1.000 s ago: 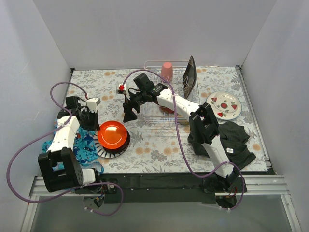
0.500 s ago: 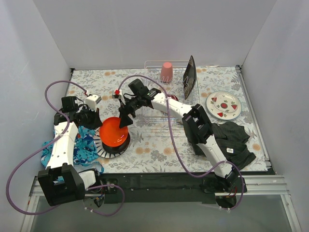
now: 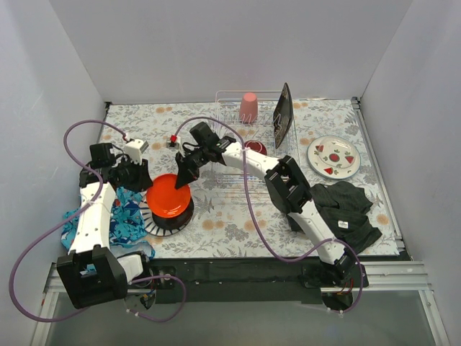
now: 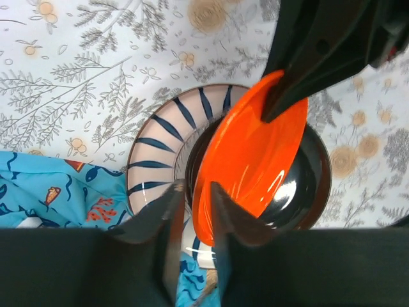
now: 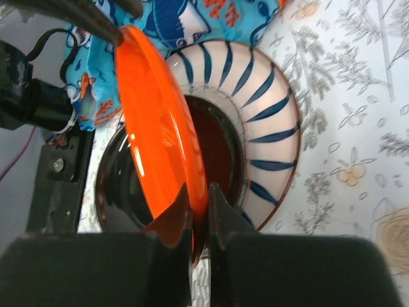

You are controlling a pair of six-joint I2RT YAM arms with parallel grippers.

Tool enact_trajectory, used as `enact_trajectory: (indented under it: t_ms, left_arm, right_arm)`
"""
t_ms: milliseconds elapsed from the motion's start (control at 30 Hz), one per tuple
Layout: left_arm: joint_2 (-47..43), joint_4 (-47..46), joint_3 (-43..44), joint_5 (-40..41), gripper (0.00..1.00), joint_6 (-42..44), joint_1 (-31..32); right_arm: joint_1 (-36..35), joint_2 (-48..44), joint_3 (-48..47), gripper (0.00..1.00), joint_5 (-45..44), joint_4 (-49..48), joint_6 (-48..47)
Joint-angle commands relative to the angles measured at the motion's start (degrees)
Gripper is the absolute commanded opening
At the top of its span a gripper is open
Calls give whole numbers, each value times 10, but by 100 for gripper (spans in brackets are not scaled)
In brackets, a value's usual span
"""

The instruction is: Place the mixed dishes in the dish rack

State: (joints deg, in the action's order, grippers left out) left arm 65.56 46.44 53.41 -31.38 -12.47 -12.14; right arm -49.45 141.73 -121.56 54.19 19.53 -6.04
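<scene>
The orange plate (image 3: 169, 194) stands tilted on edge over a dark glossy dish (image 4: 314, 171), which rests on a white plate with dark stripes (image 4: 155, 152). My right gripper (image 3: 184, 175) is shut on the orange plate's (image 5: 156, 128) right rim. My left gripper (image 3: 144, 179) is at the opposite rim. Its jaws are slightly apart around the edge, with a small gap showing beside the plate (image 4: 249, 150). The dish rack (image 3: 263, 92) at the back holds a pink cup (image 3: 248, 106), an upright black plate (image 3: 283, 112) and a red bowl (image 3: 253, 148).
A blue patterned cloth (image 3: 124, 214) lies under the left side of the stack. A white plate with red marks (image 3: 333, 156) sits right of the rack. A black cloth (image 3: 344, 207) lies by the right arm. White walls enclose three sides.
The left gripper tipped the orange plate up on edge. The right gripper came down-left from near the rack and shut on the plate's rim. The left jaws have loosened a little.
</scene>
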Motion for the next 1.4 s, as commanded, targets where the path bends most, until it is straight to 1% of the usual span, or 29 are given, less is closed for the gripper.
enact_trajectory:
  t_ms: [0,67,100,133,167,200,233,267,300,333,367,400,433,467,500,533,567,600,633,667,700,767,800,833,1000,1133,1233,1367]
  left_arm:
    - [-33,-77,25,27,37,-60,0]
    - [-41,-117,35,59,45,-96,1]
    - [-45,-167,37,75,49,-112,0]
    - [-47,-193,42,98,56,-141,1]
    - [-48,-220,50,112,60,-159,1]
    - [-47,-275,53,126,62,-180,0]
    - [-43,-300,56,151,66,-198,0]
    - [-22,-321,63,158,66,-233,1]
    - [-7,-346,69,159,66,-250,0]
    - [10,-352,76,156,63,-265,0]
    - [34,-353,84,135,61,-294,0]
    - [77,-353,97,118,54,-308,0]
    - [100,-353,101,99,46,-322,2]
    - [119,-355,103,64,25,-330,5]
    - [150,-368,101,55,15,-343,13]
    - [163,-374,99,51,5,-345,22]
    - [174,-378,95,48,0,-346,46]
    - [187,-388,92,49,0,-341,64]
    - [207,-390,86,49,0,-339,81]
    - [220,-394,85,48,0,-338,113]
    - [229,-402,84,50,0,-339,136]
    - [256,-412,86,55,0,-349,175]
    - [263,-420,87,55,0,-353,185]
    - [275,-422,89,54,0,-355,206]
    - [306,-419,99,35,0,-357,258]
    - [318,-420,102,27,0,-367,310]
    - [316,-420,108,27,0,-370,343]
    - [315,-419,107,26,0,-370,364]
  right_arm:
    - [13,-63,0,1,-1,-27,28]
    - [23,-94,11,1,-3,-26,43]
    - [27,-103,13,1,-3,-26,50]
    - [35,-125,18,1,0,-27,56]
    - [40,-137,22,1,0,-27,70]
    - [44,-163,25,1,-13,-27,78]
    - [55,-179,38,1,-23,-27,85]
    - [60,-196,45,1,-41,-26,95]
    - [67,-214,54,1,-60,-24,95]
    - [79,-253,62,1,-110,-21,89]
    - [84,-272,72,1,-140,-17,68]
    - [88,-306,74,1,-215,-3,62]
    - [93,-322,76,1,-264,2,36]
    - [93,-338,90,1,-319,6,25]
    - [93,-364,98,1,-424,4,17]
    - [92,-374,105,1,-478,4,18]
    - [92,-381,113,1,-529,-1,23]
    - [93,-395,140,1,-643,-10,48]
    - [91,-400,150,1,-700,-22,62]
    - [92,-403,156,1,-748,-24,76]
    - [92,-406,170,1,-816,-27,78]
    - [92,-404,173,1,-879,-35,79]
    - [91,-402,177,1,-939,-39,82]
    - [92,-400,178,1,-962,-42,81]
    - [92,-390,196,1,-1059,-74,64]
    - [98,-385,215,1,-1099,-90,62]
    - [107,-377,232,1,-1121,-106,24]
    - [120,-355,243,1,-1140,-118,6]
